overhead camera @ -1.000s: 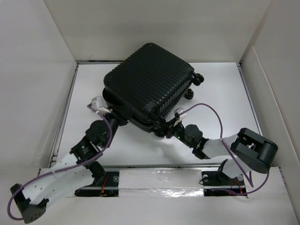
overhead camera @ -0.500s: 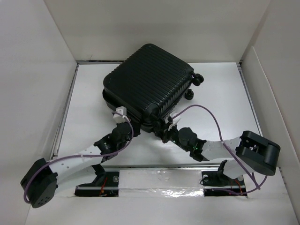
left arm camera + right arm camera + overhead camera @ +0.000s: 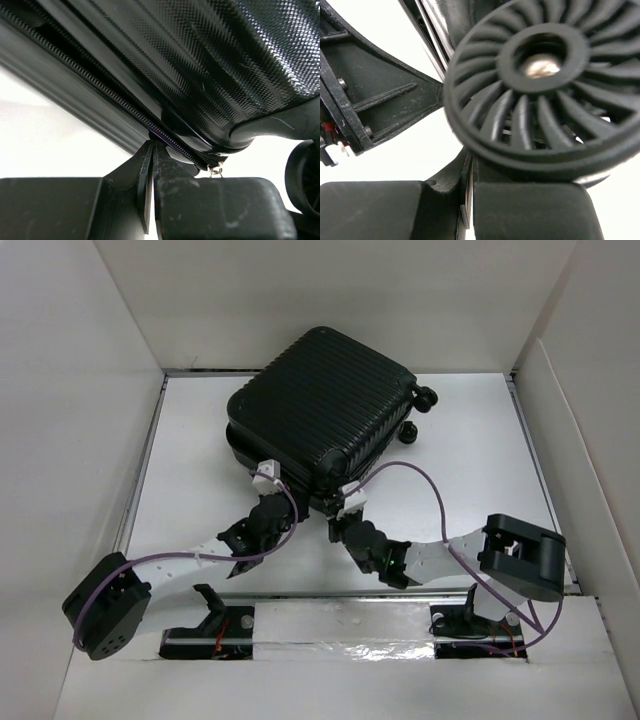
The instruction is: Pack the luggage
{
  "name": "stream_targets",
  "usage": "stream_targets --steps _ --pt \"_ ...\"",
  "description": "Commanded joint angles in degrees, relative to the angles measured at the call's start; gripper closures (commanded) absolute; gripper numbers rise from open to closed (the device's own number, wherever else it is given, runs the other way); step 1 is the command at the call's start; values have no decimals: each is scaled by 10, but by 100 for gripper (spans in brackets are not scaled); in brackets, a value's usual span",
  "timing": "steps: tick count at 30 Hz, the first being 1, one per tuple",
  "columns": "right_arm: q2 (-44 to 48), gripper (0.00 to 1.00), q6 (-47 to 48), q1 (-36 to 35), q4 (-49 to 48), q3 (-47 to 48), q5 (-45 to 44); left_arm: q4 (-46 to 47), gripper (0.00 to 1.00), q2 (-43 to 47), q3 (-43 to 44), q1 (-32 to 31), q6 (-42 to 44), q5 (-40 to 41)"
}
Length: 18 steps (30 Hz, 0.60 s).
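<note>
The black ribbed luggage [image 3: 320,405] lies flat and closed at the middle back of the white table. My left gripper [image 3: 270,500] is shut at its near edge; in the left wrist view its tips [image 3: 151,146] touch the zipper line [image 3: 125,107] of the shell [image 3: 210,70], with a small metal zipper pull [image 3: 216,171] just to the right. My right gripper [image 3: 340,522] is shut at the luggage's near corner. In the right wrist view its tips [image 3: 471,157] sit right under a black spoked wheel [image 3: 545,85]. Nothing shows between either pair of jaws.
White walls box the table [image 3: 470,490] on the left, back and right. Two of the luggage's wheels [image 3: 425,397] stick out on its right side. Purple cables [image 3: 420,475] loop over both arms. A black part of the left arm [image 3: 365,95] shows in the right wrist view.
Both grippers have moved in to the luggage's near edge, the left one swinging right and the right one sliding left. The luggage has shifted slightly toward the back.
</note>
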<state>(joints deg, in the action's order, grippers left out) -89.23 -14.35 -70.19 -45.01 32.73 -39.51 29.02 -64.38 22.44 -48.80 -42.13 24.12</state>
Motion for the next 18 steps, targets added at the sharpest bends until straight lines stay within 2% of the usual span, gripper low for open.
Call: stream_targets --steps 1,3,6,7,8,11,13,14,18 --pt "-6 100 7 -54 -26 76 111 88 100 9 21 19 -10 -18" --pt "-1 100 10 -54 -17 84 108 82 100 26 17 25 6 -35" --pt "39 100 7 -54 -6 73 128 21 88 52 31 55 14 -21" --pt "53 100 5 -54 -3 57 136 14 81 62 32 68 15 -23" --pt "83 100 -3 -54 5 52 151 3 67 73 34 105 15 -37" --pt "143 100 -24 -54 57 39 191 -11 53 124 54 174 -2 -76" --pt "171 100 -36 -54 95 36 211 -42 50 165 89 253 -9 -75" --pt "171 100 -38 -54 95 37 212 -54 50 165 101 253 -10 -75" --pt "192 100 -48 -54 142 31 206 -63 50 169 104 374 -66 -105"
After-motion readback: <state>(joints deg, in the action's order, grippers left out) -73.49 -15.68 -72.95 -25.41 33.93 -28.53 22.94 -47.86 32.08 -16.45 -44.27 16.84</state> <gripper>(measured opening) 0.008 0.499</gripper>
